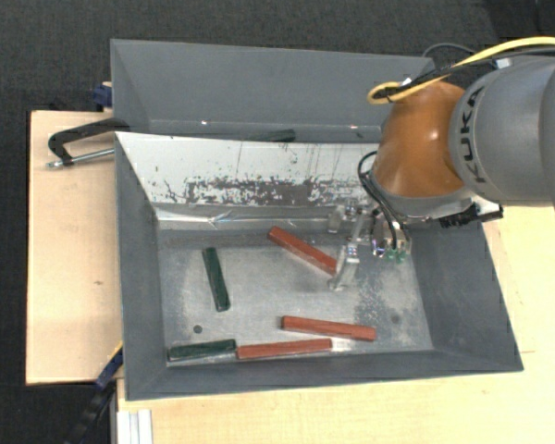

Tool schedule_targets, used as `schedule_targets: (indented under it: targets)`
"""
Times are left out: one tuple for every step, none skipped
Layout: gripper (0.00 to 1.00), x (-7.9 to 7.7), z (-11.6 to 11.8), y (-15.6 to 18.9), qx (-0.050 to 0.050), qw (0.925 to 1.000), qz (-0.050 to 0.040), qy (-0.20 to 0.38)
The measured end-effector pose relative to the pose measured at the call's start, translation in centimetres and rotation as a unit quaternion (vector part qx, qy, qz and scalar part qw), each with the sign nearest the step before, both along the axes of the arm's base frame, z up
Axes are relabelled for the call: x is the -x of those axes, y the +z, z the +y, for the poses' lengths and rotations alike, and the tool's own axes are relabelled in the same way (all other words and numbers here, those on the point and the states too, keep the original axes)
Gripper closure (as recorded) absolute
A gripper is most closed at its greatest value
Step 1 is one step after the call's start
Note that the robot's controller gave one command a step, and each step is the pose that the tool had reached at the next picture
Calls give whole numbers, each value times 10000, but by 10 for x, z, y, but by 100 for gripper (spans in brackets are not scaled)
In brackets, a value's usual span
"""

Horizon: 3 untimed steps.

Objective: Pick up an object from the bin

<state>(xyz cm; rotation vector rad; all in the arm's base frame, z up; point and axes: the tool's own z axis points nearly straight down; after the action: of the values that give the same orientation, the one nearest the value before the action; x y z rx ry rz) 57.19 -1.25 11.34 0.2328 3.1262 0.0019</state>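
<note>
The end effector sits at the right end of the slanted red bar, seemingly placed to grip it; its opening cannot be told.

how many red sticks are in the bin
3 red sticks: one lies tilted at the back, by the gripper; one toward the front right; one along the front wall, end to end with a green stick. The arm may hide more.

Red-brown stick: long, narrow, flat-sided. Lying on bin floor near back wall, right of centre. Slanted, left end toward wall, right end toward front.
</note>
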Motion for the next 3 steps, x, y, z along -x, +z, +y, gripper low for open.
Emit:
schedule_targets:
  targets:
    - [0, -19, 4, -24, 3, 9953, 18, 964]
    - [100, -14, 27, -41, -1, 9996, 21, -280]
    - [100, -14, 28, -41, 0, 9996, 14, -273]
